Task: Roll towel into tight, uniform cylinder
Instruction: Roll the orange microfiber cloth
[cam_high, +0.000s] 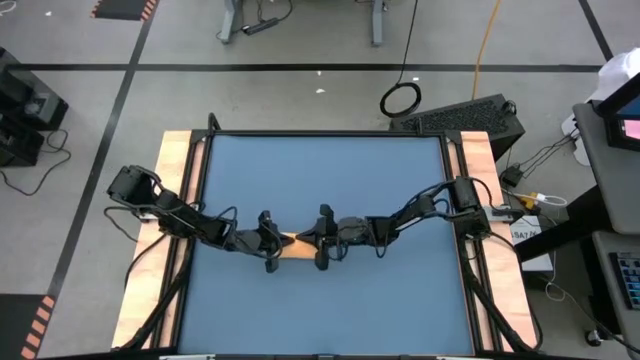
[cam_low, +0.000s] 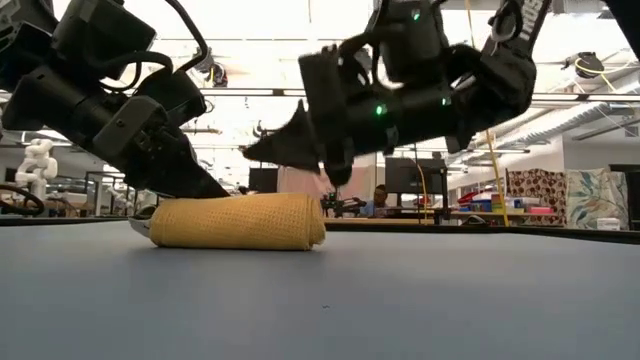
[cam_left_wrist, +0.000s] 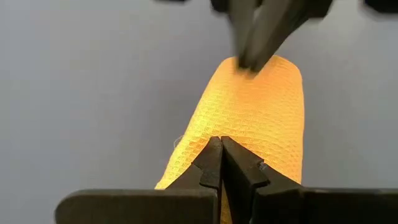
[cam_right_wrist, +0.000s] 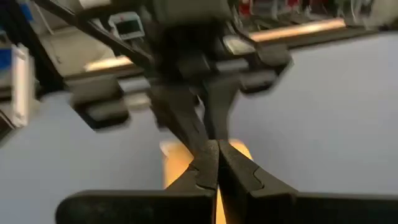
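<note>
Between left pincer (cam_high: 270, 243) and right pincer (cam_high: 322, 240), rolled towel (cam_high: 296, 245).

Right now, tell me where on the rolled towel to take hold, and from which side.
Grip the towel around its middle, coming straight down from above with fingers spanning the roll's thickness. It lies flat on the table as a short cylinder, so a mid-span pinch should probably keep the layers wound. The left gripper and right gripper, both shut, crowd its two ends.
</note>
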